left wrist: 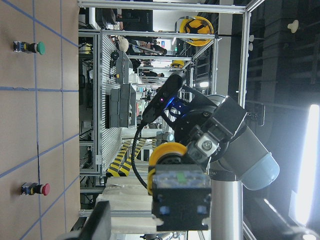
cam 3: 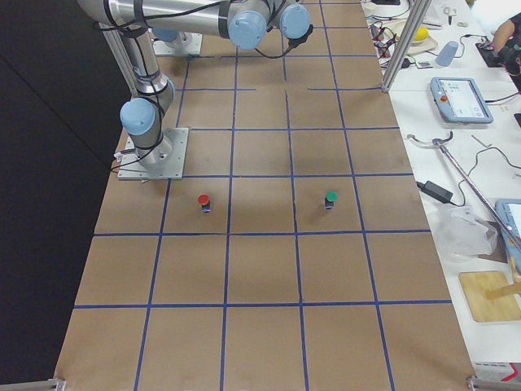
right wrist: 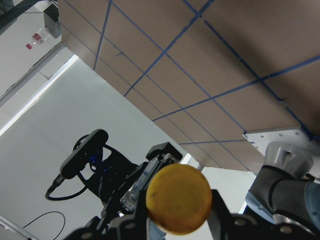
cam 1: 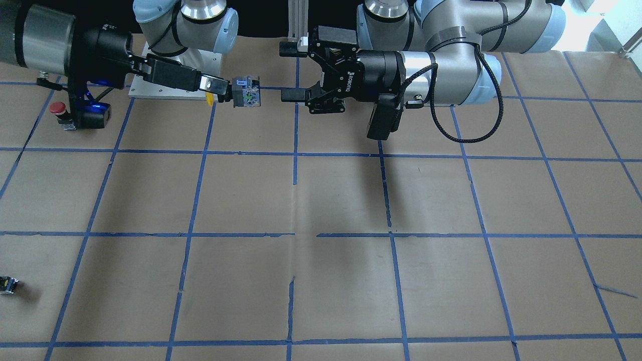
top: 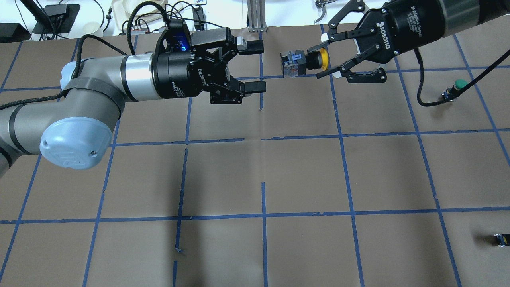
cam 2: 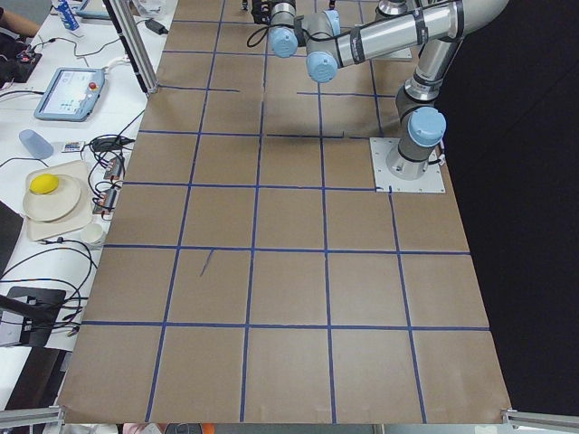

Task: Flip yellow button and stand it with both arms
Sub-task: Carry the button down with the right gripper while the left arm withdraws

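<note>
The yellow button [top: 294,63] hangs in the air over the far middle of the table, lying on its side. Its yellow cap [top: 323,58] points at my right gripper [top: 327,56], which is shut on the cap end. The black body with its clear terminal block points at my left gripper [top: 255,66]. That gripper is open and empty, level with the button and a short gap away. In the front view the button [cam 1: 246,92] sits between the right gripper [cam 1: 219,89] and the left gripper [cam 1: 291,71]. The left wrist view shows the button's base [left wrist: 180,196] head on.
A red-capped button [cam 1: 58,108] stands near the right arm's base. A green-capped button [top: 459,84] stands at the right. Blue tape lines grid the brown table [top: 303,175].
</note>
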{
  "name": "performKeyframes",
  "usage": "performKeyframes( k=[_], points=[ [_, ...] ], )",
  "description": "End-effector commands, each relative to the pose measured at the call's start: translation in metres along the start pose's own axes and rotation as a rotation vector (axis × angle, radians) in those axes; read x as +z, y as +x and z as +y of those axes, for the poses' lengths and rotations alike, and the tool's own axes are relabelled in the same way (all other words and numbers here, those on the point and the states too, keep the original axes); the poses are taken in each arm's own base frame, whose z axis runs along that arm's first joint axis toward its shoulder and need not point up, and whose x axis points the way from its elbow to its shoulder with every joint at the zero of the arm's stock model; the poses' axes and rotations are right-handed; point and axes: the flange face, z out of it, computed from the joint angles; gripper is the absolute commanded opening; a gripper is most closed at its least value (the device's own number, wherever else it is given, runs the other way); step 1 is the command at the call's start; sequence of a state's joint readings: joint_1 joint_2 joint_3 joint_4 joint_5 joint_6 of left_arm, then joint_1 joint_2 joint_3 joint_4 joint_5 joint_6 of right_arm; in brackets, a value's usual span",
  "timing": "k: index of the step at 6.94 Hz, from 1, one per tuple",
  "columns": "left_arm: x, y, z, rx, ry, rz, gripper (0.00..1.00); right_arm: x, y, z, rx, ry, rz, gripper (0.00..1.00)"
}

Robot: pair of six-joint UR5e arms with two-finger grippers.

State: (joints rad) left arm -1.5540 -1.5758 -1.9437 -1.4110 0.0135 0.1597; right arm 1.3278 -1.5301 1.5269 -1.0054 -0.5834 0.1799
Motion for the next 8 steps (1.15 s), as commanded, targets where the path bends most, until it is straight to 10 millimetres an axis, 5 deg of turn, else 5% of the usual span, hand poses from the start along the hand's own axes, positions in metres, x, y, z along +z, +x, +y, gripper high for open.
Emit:
performKeyframes(
  k=[1,5,6,8],
  points=[
    [-0.008,0.000,0.002,0.009,-0.002,-0.173,1.00,-0.035,0.023,-0.017,-0.108,0.108,0.167,0.26],
    [-0.047,-0.029,-0.018,0.045,0.036,-0.725,1.00,-0.061,0.051,-0.034,-0.602,0.169,0.660,0.23],
    [-0.063,-0.012,-0.040,0.049,0.080,-0.901,1.00,-0.063,0.057,-0.046,-0.763,0.140,0.728,0.22],
    [-0.089,0.017,-0.062,0.042,0.086,-1.267,1.00,-0.081,0.117,-0.095,-0.917,0.159,0.797,0.22]
  ],
)
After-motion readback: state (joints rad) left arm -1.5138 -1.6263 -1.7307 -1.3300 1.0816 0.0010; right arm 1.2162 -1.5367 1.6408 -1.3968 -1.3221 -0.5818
